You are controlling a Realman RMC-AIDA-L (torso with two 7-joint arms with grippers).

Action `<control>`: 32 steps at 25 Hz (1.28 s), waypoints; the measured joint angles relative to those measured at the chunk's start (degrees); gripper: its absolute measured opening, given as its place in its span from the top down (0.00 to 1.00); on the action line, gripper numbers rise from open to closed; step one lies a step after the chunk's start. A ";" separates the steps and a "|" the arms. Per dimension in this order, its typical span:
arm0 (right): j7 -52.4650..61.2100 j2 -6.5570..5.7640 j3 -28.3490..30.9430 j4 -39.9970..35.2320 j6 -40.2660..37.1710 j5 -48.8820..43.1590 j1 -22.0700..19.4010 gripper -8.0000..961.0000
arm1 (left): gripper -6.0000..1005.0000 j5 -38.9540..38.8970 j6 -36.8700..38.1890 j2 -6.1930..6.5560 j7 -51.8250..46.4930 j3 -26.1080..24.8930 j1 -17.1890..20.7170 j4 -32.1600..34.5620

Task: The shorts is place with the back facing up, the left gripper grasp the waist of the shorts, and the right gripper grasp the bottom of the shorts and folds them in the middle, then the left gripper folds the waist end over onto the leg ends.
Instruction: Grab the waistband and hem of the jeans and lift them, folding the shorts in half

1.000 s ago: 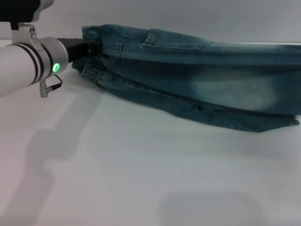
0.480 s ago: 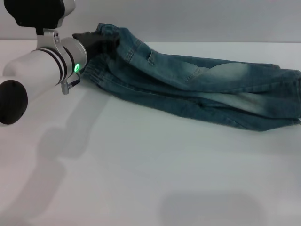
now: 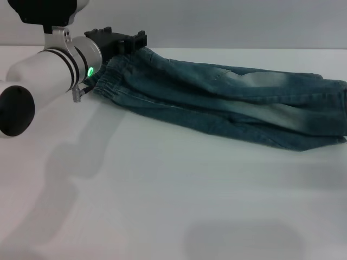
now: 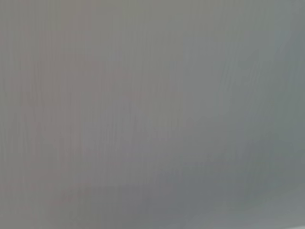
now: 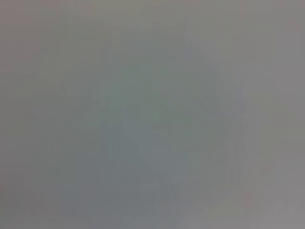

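My left gripper sits at the waist end of denim shorts already folded lengthwise on a white table.

Head view: the shorts (image 3: 227, 105) lie as one long, doubled strip across the table (image 3: 162, 206), waist of the shorts (image 3: 111, 81) at my left, leg ends (image 3: 333, 111) far to my right. The left gripper (image 3: 127, 42) is at the waistband's far edge; half a second ago it held a bunched fold of denim raised there, and now the cloth lies flatter and the black claw shows bare above it. Its fingers are spread, not pinching the band. I judge the middle fold done, with the waist-over-legs fold to come. My right gripper is out of sight.

Left wrist view: blank grey, nothing readable.

Right wrist view: the same featureless grey.
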 joint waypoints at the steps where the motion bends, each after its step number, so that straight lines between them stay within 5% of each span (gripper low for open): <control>1: 0.01 0.04 -0.48 -0.71 1.14 0.09 0.01 0.27 | 0.27 0.08 -0.82 0.05 0.15 -0.18 0.00 -0.15; 4: 0.02 0.14 -1.81 -3.51 4.09 0.12 0.83 0.27 | 0.16 0.28 -2.72 0.17 0.42 -1.10 0.19 -0.47; 17: -0.10 0.21 -12.21 -3.66 6.29 0.55 0.64 0.26 | 0.16 4.79 -15.37 0.39 0.81 -10.22 1.10 -1.99; 32: 0.06 0.16 -13.44 -1.46 6.23 0.67 -0.94 0.26 | 0.15 5.52 -19.10 0.46 2.64 -12.59 -2.09 4.65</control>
